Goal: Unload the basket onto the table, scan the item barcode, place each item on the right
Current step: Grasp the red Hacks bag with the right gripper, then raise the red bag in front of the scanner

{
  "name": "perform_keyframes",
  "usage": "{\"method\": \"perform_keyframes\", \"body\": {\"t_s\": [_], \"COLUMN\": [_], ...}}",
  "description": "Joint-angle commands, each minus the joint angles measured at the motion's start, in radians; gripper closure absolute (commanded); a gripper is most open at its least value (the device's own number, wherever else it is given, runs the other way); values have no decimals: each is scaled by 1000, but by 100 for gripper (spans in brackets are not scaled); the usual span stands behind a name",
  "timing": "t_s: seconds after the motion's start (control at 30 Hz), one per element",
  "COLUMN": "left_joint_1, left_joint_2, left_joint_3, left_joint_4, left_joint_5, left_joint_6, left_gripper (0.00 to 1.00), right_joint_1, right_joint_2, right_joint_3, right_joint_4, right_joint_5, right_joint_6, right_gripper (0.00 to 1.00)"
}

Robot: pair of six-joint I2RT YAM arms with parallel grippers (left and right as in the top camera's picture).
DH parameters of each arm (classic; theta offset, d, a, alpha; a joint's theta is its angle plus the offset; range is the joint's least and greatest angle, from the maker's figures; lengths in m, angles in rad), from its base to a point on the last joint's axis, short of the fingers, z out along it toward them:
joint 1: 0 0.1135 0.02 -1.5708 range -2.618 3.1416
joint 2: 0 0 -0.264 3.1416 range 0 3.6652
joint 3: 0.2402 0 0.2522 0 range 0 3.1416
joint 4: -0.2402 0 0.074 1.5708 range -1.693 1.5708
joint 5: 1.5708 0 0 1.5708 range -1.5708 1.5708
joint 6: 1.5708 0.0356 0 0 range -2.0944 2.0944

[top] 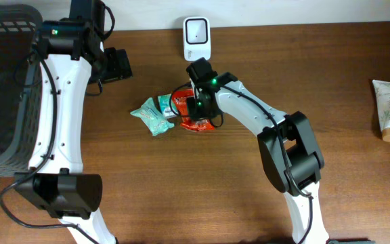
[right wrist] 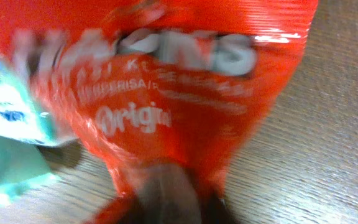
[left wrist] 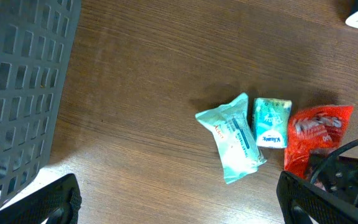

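Note:
The item is a red snack packet (top: 183,105) lying on the wooden table below the white barcode scanner (top: 196,38). My right gripper (top: 200,112) is down on the packet's near end. In the right wrist view the red packet (right wrist: 166,81) fills the frame, blurred, and its lower edge is pinched in my shut right gripper (right wrist: 169,196). My left gripper (top: 117,64) hovers at the upper left, away from the packet. In the left wrist view it (left wrist: 179,199) stands wide open over bare wood, with the red packet (left wrist: 316,130) at the right.
Two teal tissue packs (top: 151,116) (top: 165,105) lie against the packet's left side. A dark grey basket (top: 5,88) fills the left edge. A cream tube (top: 386,108) and a green object lie at the far right.

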Motion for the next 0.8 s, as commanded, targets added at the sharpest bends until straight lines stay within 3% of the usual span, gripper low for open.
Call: {"method": "perform_keyframes", "body": {"t_s": [0.0,0.2,0.5,0.77], "left_joint_1": [5,5,5,5], "left_joint_2": [2,2,2,1], "left_joint_3": [-3,-3,-3,-3], "left_joint_4": [-1,-1,-1,-1], "left_joint_5": [-7,-7,-7,-7], "left_joint_6": [-6,-6,-6,-6], "left_gripper": [1,1,1,1], "right_joint_1": [8,8,7,-59], "right_joint_2": [-26,-82,-82,2], "right_joint_3": [36,237,246,246], "right_joint_4": [0,11,171,578], "right_joint_5": [28,441,455,448], "right_joint_6": [0,-9,-52,-53], "right_gripper": [96,96,96,96]}}
